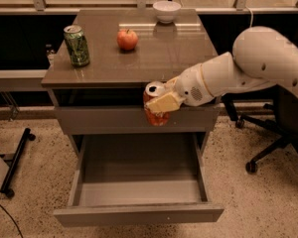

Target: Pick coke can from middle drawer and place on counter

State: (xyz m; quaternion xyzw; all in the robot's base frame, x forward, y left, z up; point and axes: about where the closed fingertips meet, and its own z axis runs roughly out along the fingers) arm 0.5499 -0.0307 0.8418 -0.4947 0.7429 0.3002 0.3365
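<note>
Your gripper (159, 105) was closed on the coke can (155, 90), one tan finger (165, 103) lying across the can's red side. The can was held roughly upright in the air, in front of the closed upper drawer front (99, 119) and just below the near edge of the counter (159, 58). The middle drawer (139, 165) stood pulled open beneath it, its grey floor showing. On the counter you had a green can (77, 45) at far left, an apple (127, 39) and a white bowl (167, 11) at the far edge.
</note>
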